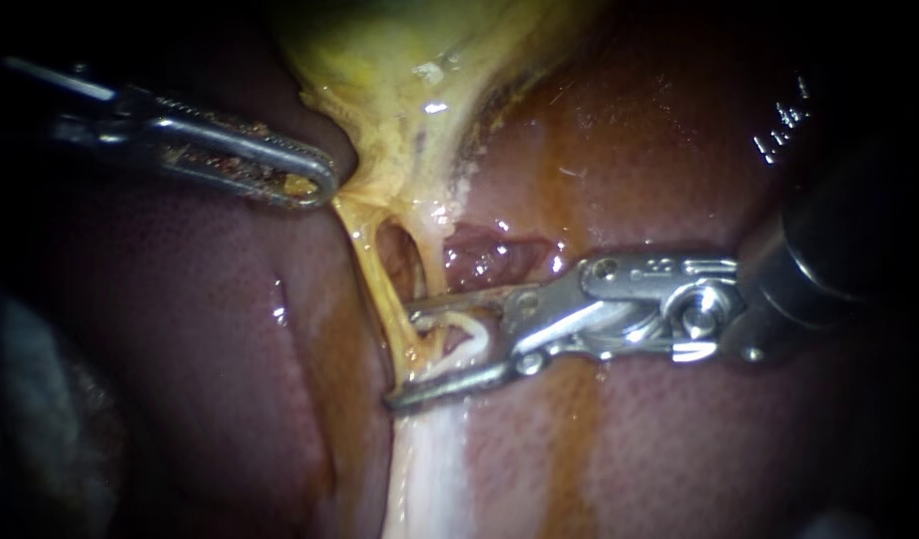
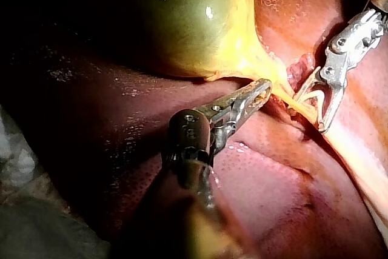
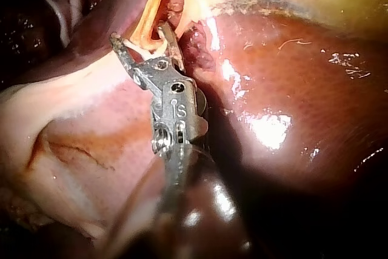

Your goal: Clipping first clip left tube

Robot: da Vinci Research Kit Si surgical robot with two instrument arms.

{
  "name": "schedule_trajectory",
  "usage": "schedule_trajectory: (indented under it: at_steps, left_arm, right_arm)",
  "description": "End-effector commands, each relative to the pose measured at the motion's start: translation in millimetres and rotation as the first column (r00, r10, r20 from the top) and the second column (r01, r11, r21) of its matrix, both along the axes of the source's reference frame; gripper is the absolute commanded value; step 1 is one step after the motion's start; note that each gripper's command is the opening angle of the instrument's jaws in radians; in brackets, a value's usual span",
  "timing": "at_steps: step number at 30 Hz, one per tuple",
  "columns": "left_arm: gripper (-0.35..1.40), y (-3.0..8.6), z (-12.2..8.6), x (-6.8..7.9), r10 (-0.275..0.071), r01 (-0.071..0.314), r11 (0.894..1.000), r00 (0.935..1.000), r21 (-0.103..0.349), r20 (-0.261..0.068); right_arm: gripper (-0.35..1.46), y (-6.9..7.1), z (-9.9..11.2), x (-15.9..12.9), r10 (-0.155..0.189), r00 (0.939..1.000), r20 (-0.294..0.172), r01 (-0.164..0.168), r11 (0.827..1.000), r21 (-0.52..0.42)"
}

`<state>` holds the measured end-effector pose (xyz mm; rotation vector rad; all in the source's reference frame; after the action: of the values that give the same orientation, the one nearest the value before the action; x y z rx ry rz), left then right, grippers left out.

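Liver [image 1: 679, 449] glistens dark red behind everything, and the yellow-green gallbladder [image 1: 399, 50] narrows down toward the left tube [image 1: 372, 271]. My right instrument [image 1: 404, 354] stands spread across that tube, with a white clip [image 1: 467, 329] seated between both jaws. A second tube [image 1: 431, 250] runs just beside the left tube, with a small gap between them. My left instrument [image 1: 322, 186] pinches yellow gallbladder tissue where the left tube begins, apart from the clip.

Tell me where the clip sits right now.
Endoscope view, centre: the clip is held between the jaws of the right instrument, straddling the left tube just below the gap in the yellow tissue.
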<state>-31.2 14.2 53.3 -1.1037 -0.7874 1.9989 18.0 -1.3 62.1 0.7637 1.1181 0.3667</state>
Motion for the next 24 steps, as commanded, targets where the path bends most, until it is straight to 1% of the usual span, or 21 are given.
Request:
schedule_trajectory:
  at_steps: [1,12,15,17,20,24]
  left_arm:
    - [-0.35,0.0,0.0,0.0,-0.001,0.001,1.000,1.0000,0.000,0.000]
    - [-0.35,0.0,0.0,-0.1,-0.001,0.001,1.000,1.0000,0.000,-0.001]
    - [-0.35,0.0,0.0,-0.1,-0.001,0.001,1.000,1.0000,0.000,-0.001]
    - [-0.35,0.0,0.0,-0.1,-0.001,0.001,1.000,1.0000,0.000,-0.001]
    - [-0.35,0.0,0.0,-0.2,-0.001,0.001,1.000,1.0000,0.000,-0.001]
    - [-0.35,0.0,0.0,-0.1,-0.001,0.001,1.000,1.0000,0.000,0.000]
  right_arm:
    - [0.50,0.0,-0.1,0.2,-0.003,1.0000,-0.001,0.003,1.000,0.000]
    - [0.50,-0.8,-0.9,3.2,-0.011,0.9997,-0.020,0.011,1.000,0.007]
    - [0.50,-1.2,-1.4,3.7,-0.024,0.9993,-0.029,0.024,1.000,0.008]
    - [0.49,-1.4,-1.9,4.0,-0.039,0.9986,-0.036,0.039,0.999,0.009]
    - [0.49,-1.6,-2.9,4.1,-0.048,0.9977,-0.048,0.048,0.999,0.012]
    - [0.49,-1.4,-4.9,3.9,-0.044,0.9969,-0.065,0.046,0.999,0.025]
